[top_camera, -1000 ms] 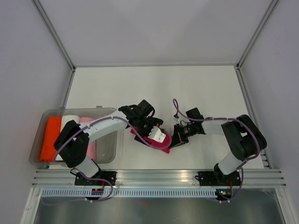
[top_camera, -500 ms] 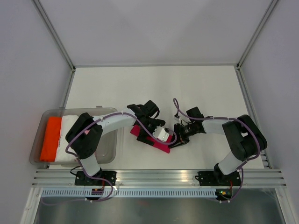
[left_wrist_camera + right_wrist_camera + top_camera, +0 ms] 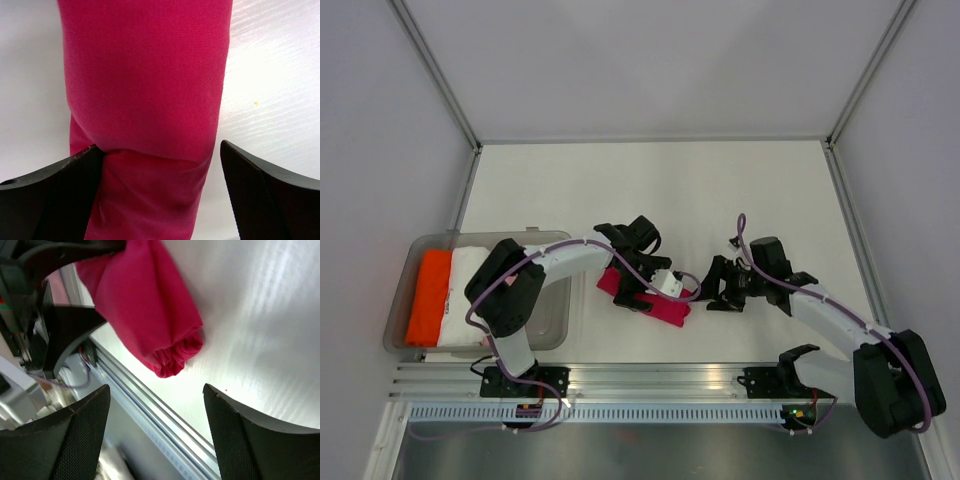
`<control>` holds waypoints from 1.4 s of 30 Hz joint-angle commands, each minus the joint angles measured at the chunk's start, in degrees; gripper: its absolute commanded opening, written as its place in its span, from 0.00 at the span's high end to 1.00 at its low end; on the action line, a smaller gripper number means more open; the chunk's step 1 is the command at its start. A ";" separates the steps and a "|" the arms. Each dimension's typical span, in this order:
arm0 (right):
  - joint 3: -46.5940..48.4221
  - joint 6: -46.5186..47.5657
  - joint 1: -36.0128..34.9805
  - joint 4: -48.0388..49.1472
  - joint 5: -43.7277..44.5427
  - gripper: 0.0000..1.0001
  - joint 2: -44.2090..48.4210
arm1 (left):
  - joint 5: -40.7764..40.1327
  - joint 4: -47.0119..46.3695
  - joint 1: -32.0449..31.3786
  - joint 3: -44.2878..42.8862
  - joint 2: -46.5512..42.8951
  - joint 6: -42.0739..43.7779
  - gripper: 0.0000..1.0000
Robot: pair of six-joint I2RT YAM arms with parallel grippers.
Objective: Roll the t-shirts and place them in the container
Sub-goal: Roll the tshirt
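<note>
**Top external shot: pink t-shirt (image 3: 645, 297) rolled up mid-tabletop, both sets of jaws wide**

Sits as a stubby roll on the white tabletop (image 3: 650, 190), near the front edge and just right of the clear tub (image 3: 552, 240). Gets straddled by the left gripper (image 3: 160, 160), with jaws spread wide either side of the roll. Touching the cloth on one side, clear of it on the other, not pinching anything. Flanked at its right end by the right gripper (image 3: 713, 287), jaws gaping too, with nothing but bare tabletop in between.

Handling-wise: soft, light knit with zero stiffness. Looks ready to sag or flop open if lifted by one end only. Not slippery and not fragile, so no worry about squeezing firmly. Weak spots, judging from the right wrist view: the loose outer layer and that puckered end, probably first to unwind.

Best bet, probably: grab across the middle and pinch through all the layers to trap the outer flap, or take both ends at once. Better to skip a single top layer, likely to just peel open.

Also spotted in the tub: folded orange cloth (image 3: 428, 297) and white cloth (image 3: 467, 290). Can't tell whether more shirts.
</note>
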State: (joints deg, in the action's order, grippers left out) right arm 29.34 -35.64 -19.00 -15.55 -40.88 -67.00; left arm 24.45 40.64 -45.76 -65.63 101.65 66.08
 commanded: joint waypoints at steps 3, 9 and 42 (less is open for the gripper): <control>-9.73 -20.16 -1.20 10.80 12.04 0.18 11.52 | 3.50 1.46 0.93 -1.87 1.18 -6.49 0.00; -12.64 -24.74 -4.80 24.33 13.28 0.17 8.74 | 3.86 1.46 0.93 -2.58 2.24 -7.63 0.00; -11.41 -31.48 -7.72 46.64 8.20 1.00 -17.99 | 0.26 4.09 1.99 -5.13 -10.22 -2.56 0.00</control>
State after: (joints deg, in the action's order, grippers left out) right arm 16.71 -62.92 -28.08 27.88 -29.41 -83.90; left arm 25.50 43.57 -43.72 -69.19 96.84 59.72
